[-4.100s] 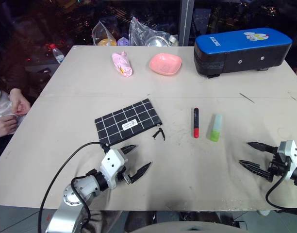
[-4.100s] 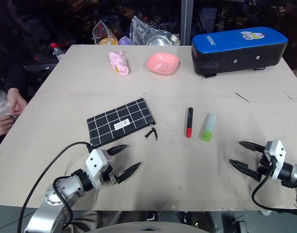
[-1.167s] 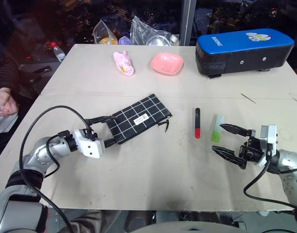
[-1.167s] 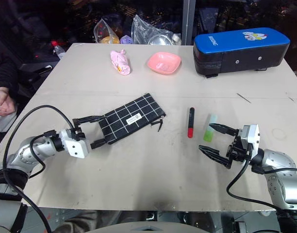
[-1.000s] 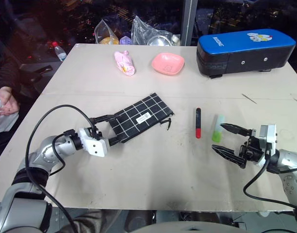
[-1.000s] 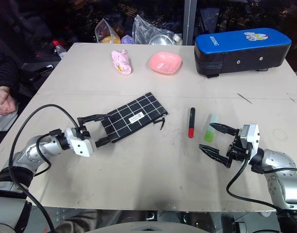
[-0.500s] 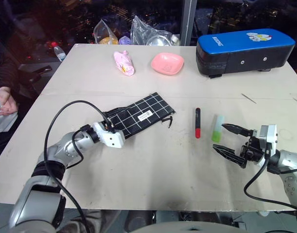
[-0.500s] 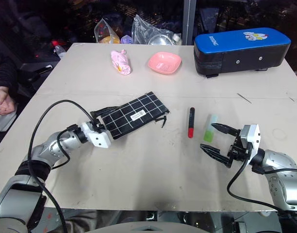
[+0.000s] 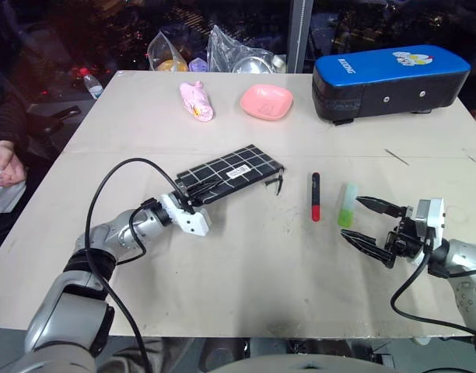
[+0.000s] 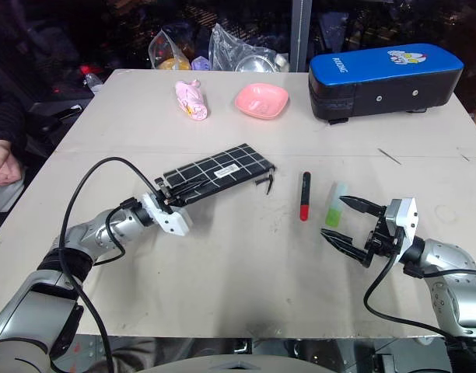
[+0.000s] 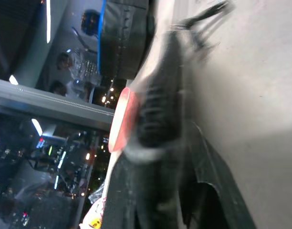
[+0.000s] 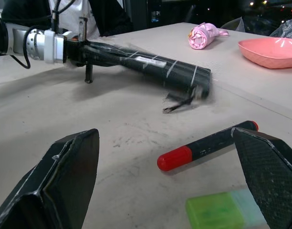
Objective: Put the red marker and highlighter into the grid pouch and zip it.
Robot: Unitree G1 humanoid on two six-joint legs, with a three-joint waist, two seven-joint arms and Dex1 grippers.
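The grid pouch [image 9: 232,172], black with white lines and a white label, lies left of the table's centre. My left gripper [image 9: 193,186] is shut on its left end, and that end is raised off the table. The zipper pull [image 9: 276,185] hangs at the pouch's right end. The red marker [image 9: 315,196], half black and half red, lies on the table to the pouch's right. The light-green highlighter [image 9: 347,205] lies beside it. My right gripper [image 9: 351,217] is open just right of the highlighter, holding nothing. The right wrist view has the marker [image 12: 203,145] and the highlighter [image 12: 222,210] between the fingers.
A big blue-and-black case [image 9: 390,81] stands at the back right. A pink bowl [image 9: 266,102] and a pink bundle [image 9: 195,101] lie at the back, with plastic bags [image 9: 222,54] behind them. A person's hand [image 9: 5,163] is at the left edge.
My left gripper has closed on the pouch's left end, and moved right and slightly up. The pouch has shifted right and its held end has risen. The right gripper has stayed put.
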